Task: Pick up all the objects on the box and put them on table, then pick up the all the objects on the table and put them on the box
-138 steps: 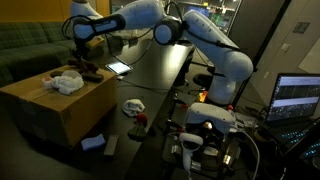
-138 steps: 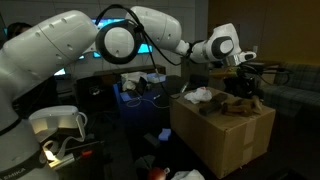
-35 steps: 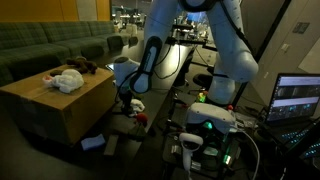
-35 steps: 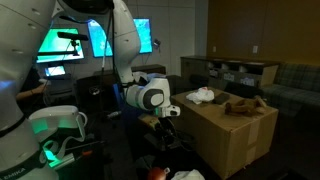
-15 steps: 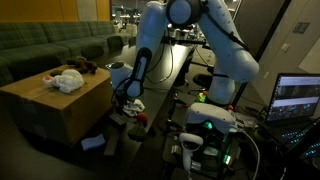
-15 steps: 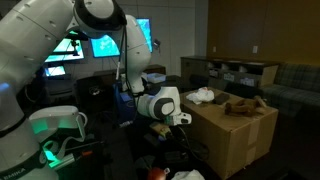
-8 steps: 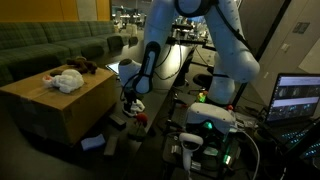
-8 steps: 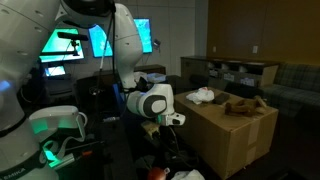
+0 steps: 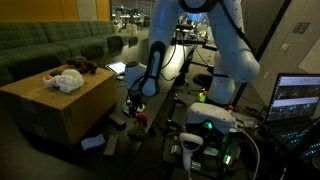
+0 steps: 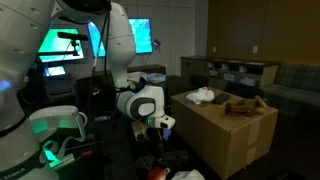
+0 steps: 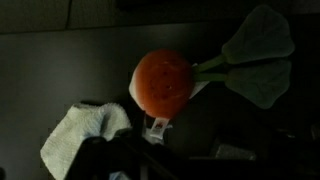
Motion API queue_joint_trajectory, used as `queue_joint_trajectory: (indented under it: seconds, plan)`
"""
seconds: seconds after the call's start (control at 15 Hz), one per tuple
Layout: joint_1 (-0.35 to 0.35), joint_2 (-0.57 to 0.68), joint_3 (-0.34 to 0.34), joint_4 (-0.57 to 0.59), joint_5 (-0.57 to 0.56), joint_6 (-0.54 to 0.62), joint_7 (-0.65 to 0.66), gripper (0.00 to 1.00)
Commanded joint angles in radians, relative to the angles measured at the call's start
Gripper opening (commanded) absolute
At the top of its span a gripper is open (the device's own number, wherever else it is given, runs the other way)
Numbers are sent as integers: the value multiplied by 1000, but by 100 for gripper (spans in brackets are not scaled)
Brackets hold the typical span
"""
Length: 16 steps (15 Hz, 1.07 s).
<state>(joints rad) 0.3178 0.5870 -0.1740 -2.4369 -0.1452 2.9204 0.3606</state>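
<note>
Gripper [image 9: 132,107] low beside the box [image 9: 55,112], hovering over orange plush veg [image 11: 163,82] down off the box. Jaws hidden, can't tell open/closed. Risk: white cloth [image 11: 85,135] right alongside, could snag w/ the grab.

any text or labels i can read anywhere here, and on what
No text can be read in any view.
On the laptop screen: lit, but content too small to read.
On the monitors: too blurred.
On the small white tag by the orange plush toy: blurred, nothing legible.
On the cardboard box: no print visible.
</note>
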Motion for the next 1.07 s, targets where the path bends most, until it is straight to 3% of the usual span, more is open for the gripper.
queue_joint_trajectory:
  seconds: [0.0, 0.27, 0.67, 0.8, 1.0]
  plan:
    - [-66, -30, 79, -73, 90, 89, -35, 100]
    - [-130, -16, 149, -107, 164, 164, -69, 100]
    - [-152, 3, 152, -127, 189, 231, -111, 100]
    - [-190, 20, 169, -110, 186, 233, -136, 100]
    - [-183, 41, 176, -119, 193, 269, -133, 100]
